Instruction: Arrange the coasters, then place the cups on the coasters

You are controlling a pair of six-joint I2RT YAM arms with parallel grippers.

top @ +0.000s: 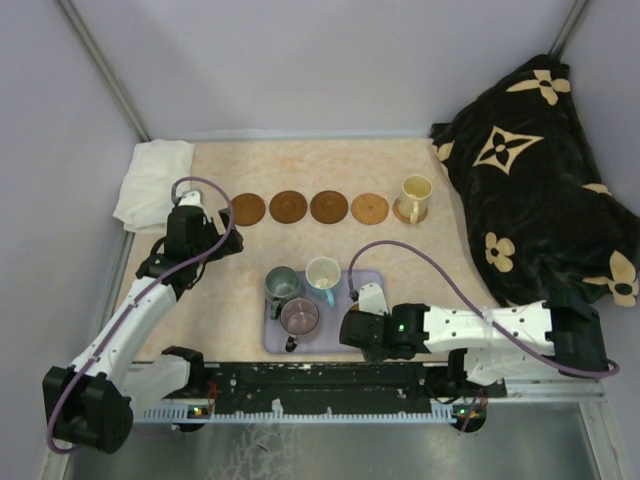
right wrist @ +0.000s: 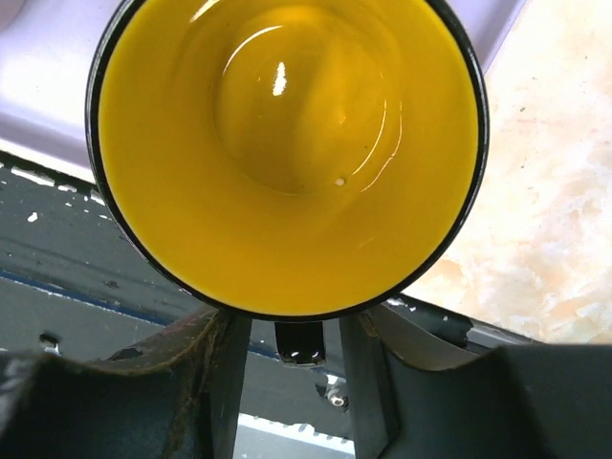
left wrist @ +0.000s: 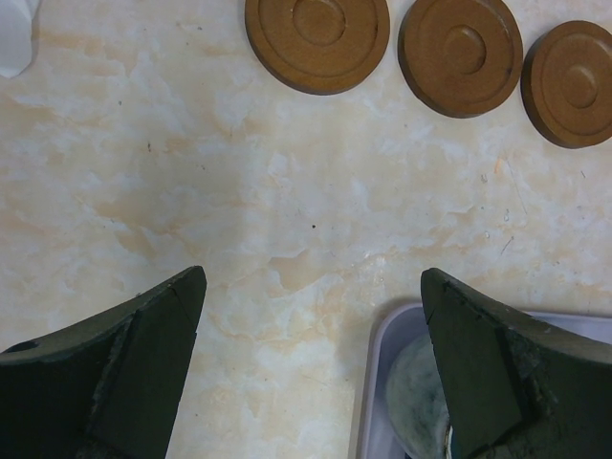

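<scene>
Handle [right wrist: 299, 346] of yellow cup [right wrist: 287, 153] between right gripper [right wrist: 296, 382] jaws.
We see slim gaps beside it; left gripper [left wrist: 311, 316] gapes wide; cushion [top: 530, 170] bears tan flower motifs.

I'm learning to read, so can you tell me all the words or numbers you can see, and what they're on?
No words, letters or numbers can be read anywhere.
Black cushion: only tan flower and star shapes, no letters.
Coasters: plain raised rings, no writing.
Yellow mug: nothing printed on the inside, which is all that shows.
Cream mug: blank, as far as its small size shows.
</scene>
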